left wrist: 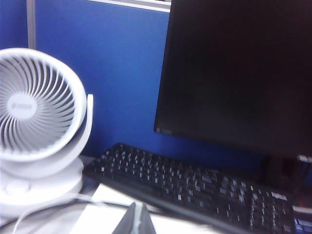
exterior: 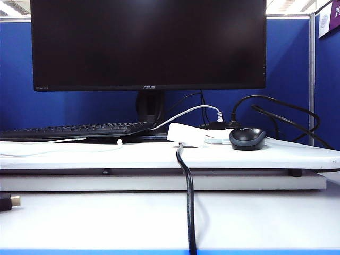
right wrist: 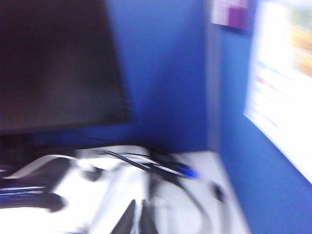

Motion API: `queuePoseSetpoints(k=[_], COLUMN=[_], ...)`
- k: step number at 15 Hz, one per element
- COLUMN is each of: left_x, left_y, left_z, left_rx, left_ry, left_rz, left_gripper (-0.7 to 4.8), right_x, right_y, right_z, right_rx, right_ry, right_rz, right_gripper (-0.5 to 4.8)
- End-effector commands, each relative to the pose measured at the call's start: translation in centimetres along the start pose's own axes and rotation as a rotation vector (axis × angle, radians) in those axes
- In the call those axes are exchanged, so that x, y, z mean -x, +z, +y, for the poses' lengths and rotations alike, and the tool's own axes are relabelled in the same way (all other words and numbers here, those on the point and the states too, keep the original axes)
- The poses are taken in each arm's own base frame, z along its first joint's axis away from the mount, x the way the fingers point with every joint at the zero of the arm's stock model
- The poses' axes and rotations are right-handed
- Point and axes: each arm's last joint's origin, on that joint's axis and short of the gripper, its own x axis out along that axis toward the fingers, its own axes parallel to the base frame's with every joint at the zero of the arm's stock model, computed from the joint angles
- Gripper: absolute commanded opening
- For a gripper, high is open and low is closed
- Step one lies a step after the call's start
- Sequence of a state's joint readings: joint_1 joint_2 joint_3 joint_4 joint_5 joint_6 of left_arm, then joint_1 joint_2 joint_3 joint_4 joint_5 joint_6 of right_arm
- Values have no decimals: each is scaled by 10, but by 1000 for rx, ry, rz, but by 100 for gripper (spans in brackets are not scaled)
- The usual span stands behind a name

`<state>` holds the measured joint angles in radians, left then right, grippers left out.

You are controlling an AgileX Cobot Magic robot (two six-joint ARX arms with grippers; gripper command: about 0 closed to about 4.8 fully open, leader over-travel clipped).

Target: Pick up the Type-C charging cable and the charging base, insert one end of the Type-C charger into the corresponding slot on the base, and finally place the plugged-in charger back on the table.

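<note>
The charging base [exterior: 186, 134], a small white block, lies on the table [exterior: 265, 157] in front of the monitor stand. The Type-C charging cable [exterior: 64, 151] runs thin and white along the table's left part, its small plug [exterior: 120, 142] near the keyboard. Neither gripper shows in the exterior view. In the left wrist view my left gripper [left wrist: 139, 207] is shut and empty, above the white table in front of the keyboard, with a thin white cable [left wrist: 46, 204] looping by the fan base. The right wrist view is blurred; my right gripper [right wrist: 138, 202] is shut and empty over the table's right end.
A black monitor [exterior: 149, 42] and keyboard [exterior: 79, 129] stand behind. A dark mouse [exterior: 247, 138] sits right of the base, next to a smaller white box [exterior: 218, 139] with plugs. A thick black cable [exterior: 187, 196] hangs over the front edge. A white fan [left wrist: 36, 122] stands at the far left.
</note>
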<state>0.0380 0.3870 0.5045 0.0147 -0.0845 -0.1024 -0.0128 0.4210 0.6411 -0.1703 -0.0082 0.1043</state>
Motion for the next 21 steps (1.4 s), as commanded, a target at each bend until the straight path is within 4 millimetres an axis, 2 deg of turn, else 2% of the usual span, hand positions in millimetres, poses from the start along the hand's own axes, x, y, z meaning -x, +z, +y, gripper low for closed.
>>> queuePoseSetpoints(k=[1,3,5,7,9,10,11,13,14,16,18,21], left_x=[-24,-41,-56,-69,-74,-74,-74,-74,-74,-74,-73,-74], left_y=[25,40,50,57,61,62,62,62,62,62,62,61], left_z=[-7,-11,-15,-17,-18,-19,-19,-20,-20,-20,-21,-21], left_rx=[-29,-29,-27,-27,-25,-23,-16,-8,-8,-7,-4,22], left_ry=[-66,-119,-162,-157,-175,-185,-199,-225,-225,-231,-250,-248], left_rz=[33,86,141,213,231,226,227,229,228,229,232,239], left_gripper=[-5,-5,-5,-5,-5,-5,-5,-5,-5,-5,-5,-5], right_x=[-26,-57,-85,-116,-144,-159,-167,-183,-191,-201,-206,-215], right_y=[43,71,89,95,87,70,55,15,-7,-42,-65,-88], right_z=[12,22,35,58,86,110,126,157,167,180,185,187], right_rx=[60,51,29,64,76,194,269,360,400,492,603,765], right_ry=[255,440,507,592,685,780,839,864,880,931,988,1053], right_rz=[2,62,169,243,313,362,400,532,605,710,759,747], right_gripper=[-1,-1,-1,-1,-1,-1,-1,5,79,292,304,369])
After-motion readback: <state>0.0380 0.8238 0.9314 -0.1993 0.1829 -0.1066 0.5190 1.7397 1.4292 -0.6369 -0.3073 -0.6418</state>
